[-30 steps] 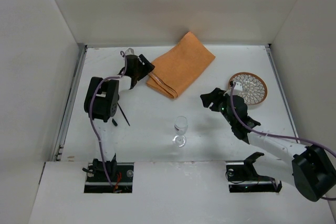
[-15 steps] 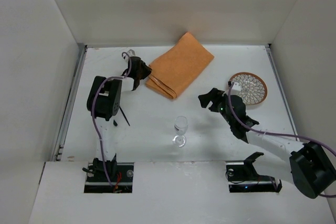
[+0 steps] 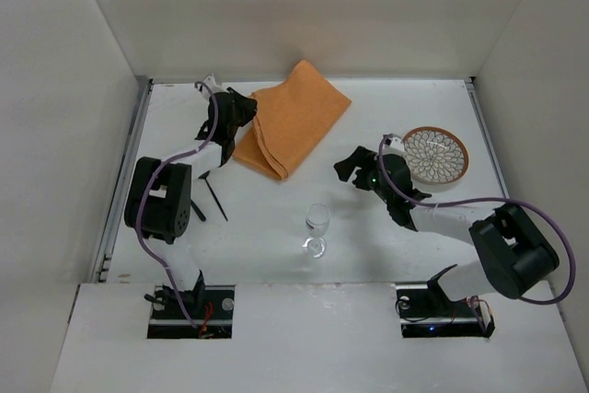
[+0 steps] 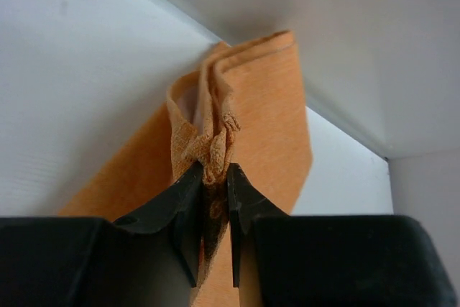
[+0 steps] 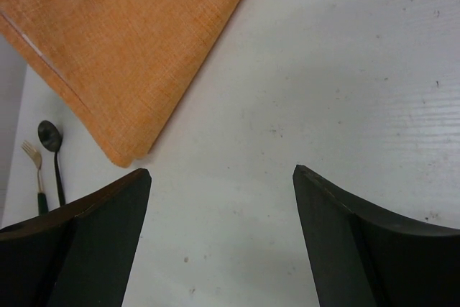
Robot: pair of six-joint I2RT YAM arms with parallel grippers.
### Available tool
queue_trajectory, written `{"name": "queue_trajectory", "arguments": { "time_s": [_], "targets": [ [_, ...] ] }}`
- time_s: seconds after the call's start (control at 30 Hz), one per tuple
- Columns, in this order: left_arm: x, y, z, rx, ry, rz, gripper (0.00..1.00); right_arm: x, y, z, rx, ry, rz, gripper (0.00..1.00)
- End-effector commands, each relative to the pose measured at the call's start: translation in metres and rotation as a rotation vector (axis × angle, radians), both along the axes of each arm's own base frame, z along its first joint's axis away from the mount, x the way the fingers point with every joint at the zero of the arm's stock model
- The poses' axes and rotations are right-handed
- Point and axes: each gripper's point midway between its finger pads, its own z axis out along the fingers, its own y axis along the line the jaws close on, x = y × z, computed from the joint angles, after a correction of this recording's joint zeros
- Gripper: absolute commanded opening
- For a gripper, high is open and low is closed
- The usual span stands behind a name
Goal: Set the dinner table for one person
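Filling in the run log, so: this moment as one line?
left claw: shut on orange placemat edge | right claw: open, empty, over dinner table | wine glass: upright, untouched | plate: right side, untouched

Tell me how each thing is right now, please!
placemat: folded, one edge bunched and pinched.
left fingers: shut on the placemat.
right fingers: open, holding nothing.
wine glass: upright, looks empty.
plate: lying flat, nothing on it.
fork and spoon: lying flat, side by side.

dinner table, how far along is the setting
Nothing looks set yet. In hand: left claw shut on the folded placemat; right claw open, empty. Left: spreading the mat, then placing plate, wine glass, fork and spoon, all lying apart on the dinner table.
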Motion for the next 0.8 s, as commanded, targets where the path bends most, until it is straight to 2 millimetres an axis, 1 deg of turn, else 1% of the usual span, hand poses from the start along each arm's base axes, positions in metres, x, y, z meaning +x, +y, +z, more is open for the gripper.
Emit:
{"name": "queue_trajectory", "arguments": {
  "time_s": [0.0, 0.1, 0.17, 0.23, 0.27, 0.33, 0.37, 0.4, 0.43, 0.5, 0.53, 0.6, 0.67, 0.73, 0.77],
  "targets": [
    [-0.001, -0.062, 0.09, -0.053, -0.22, -0.17, 0.05, 0.022, 0.002, 0.056, 0.126, -0.148, -0.024, 0.86],
    [-0.024, -0.129, 0.112, -0.059, -0.28, -0.355, 0.05, 0.021, -0.005, 0.061, 0.128, -0.157, -0.04, 0.86],
    [-0.044, -0.172, 0.117, -0.052, -0.308, -0.48, 0.05, 0.018, -0.012, 0.061, 0.131, -0.16, -0.059, 0.86],
    [-0.066, -0.213, 0.116, -0.041, -0.332, -0.621, 0.06, 0.015, -0.018, 0.058, 0.13, -0.159, -0.082, 0.88],
    [-0.075, -0.229, 0.112, -0.036, -0.337, -0.679, 0.07, 0.014, -0.022, 0.056, 0.126, -0.158, -0.094, 0.9],
    [-0.084, -0.252, 0.105, -0.046, -0.325, -0.768, 0.1, 0.012, -0.026, 0.052, 0.12, -0.152, -0.106, 0.92],
    [-0.084, -0.256, 0.099, -0.051, -0.305, -0.785, 0.15, 0.012, -0.028, 0.05, 0.117, -0.149, -0.109, 0.93],
    [-0.082, -0.257, 0.095, -0.06, -0.291, -0.783, 0.23, 0.011, -0.029, 0.049, 0.116, -0.146, -0.111, 0.94],
    [-0.081, -0.257, 0.092, -0.063, -0.284, -0.785, 0.33, 0.011, -0.03, 0.048, 0.115, -0.144, -0.115, 0.95],
    [-0.079, -0.253, 0.09, -0.077, -0.278, -0.796, 0.47, 0.01, -0.037, 0.047, 0.114, -0.142, -0.138, 0.95],
    [-0.08, -0.251, 0.091, -0.084, -0.28, -0.803, 0.52, 0.01, -0.042, 0.047, 0.111, -0.143, -0.161, 0.95],
    [-0.084, -0.247, 0.098, -0.096, -0.299, -0.828, 0.57, 0.007, -0.055, 0.05, 0.101, -0.152, -0.216, 0.95],
    [-0.085, -0.239, 0.108, -0.104, -0.328, -0.825, 0.62, 0.002, -0.068, 0.052, 0.085, -0.161, -0.273, 0.95],
    [-0.082, -0.229, 0.117, -0.112, -0.353, -0.807, 0.64, -0.003, -0.086, 0.054, 0.061, -0.169, -0.351, 0.95],
    [-0.079, -0.222, 0.12, -0.12, -0.358, -0.793, 0.64, -0.005, -0.092, 0.055, 0.047, -0.173, -0.371, 0.95]
  ]
}}
